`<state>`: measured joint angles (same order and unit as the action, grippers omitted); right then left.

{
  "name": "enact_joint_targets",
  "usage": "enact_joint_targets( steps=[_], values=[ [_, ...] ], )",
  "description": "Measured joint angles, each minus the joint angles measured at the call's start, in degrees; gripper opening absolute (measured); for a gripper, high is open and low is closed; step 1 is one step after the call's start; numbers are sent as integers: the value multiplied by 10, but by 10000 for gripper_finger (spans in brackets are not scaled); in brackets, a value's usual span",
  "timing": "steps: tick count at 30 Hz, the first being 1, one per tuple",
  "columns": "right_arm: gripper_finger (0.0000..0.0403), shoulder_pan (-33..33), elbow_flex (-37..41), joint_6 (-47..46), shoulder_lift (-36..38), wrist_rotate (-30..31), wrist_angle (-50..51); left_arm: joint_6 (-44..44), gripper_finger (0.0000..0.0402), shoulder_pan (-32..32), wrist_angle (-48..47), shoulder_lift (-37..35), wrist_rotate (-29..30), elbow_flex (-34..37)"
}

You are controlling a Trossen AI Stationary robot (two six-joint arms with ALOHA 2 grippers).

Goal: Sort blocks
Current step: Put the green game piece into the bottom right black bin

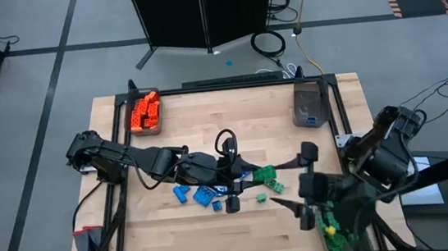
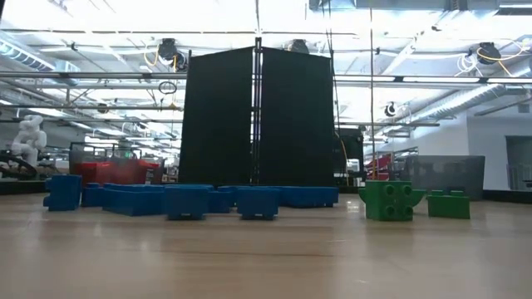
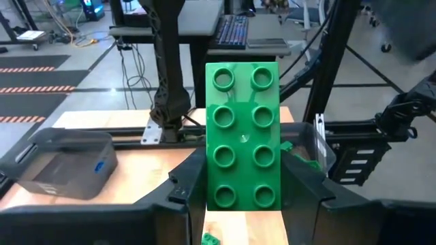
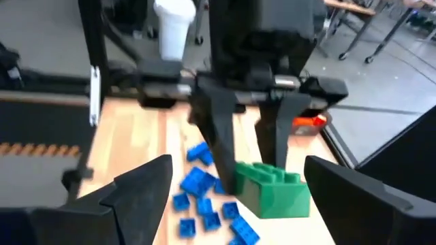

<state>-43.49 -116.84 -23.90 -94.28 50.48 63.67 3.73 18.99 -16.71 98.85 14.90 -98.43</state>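
Left wrist view: unmarked green brick (image 3: 242, 155)

Left gripper (image 1: 241, 176) at table (image 1: 219, 241) centre, holding a block (image 3: 242, 136) raised between its fingers. Loose blocks (image 1: 200, 196) lie just beside it. Right gripper (image 1: 310, 204) nearby, rightward. Bins sit at far left corner (image 1: 144, 113), far right corner (image 1: 309, 105) and near right edge (image 1: 344, 242)

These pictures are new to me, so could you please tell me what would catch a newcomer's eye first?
Most striking is the green eight-stud brick clamped in the left claw near the table's middle, with the open right claw facing it. A scatter of blue bricks lies just beneath the left arm. In the far left corner, a bin is heaped with orange bricks.
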Motion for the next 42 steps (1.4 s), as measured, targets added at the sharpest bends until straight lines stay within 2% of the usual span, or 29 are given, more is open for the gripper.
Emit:
enact_joint_targets(
  steps=[7,14,19,26,34,37,42],
  values=[
    [329,46,0,-3,-1,-85,35,-6,129,7,-2,0,0,0],
    [314,68,0,4,-1,-120,34,-15,129,13,-3,0,2,0],
    [257,75,0,-7,-1,-147,35,-19,129,13,-3,0,2,0],
    [124,75,0,-12,-1,-150,37,-37,129,14,-6,0,2,0],
    [122,75,0,-11,0,-149,43,-36,131,13,-5,0,2,0],
    [122,75,0,-10,0,-147,46,-30,167,13,-7,0,2,0],
    [122,75,1,-7,0,-147,51,-21,256,13,-57,0,2,-1]
  ],
)
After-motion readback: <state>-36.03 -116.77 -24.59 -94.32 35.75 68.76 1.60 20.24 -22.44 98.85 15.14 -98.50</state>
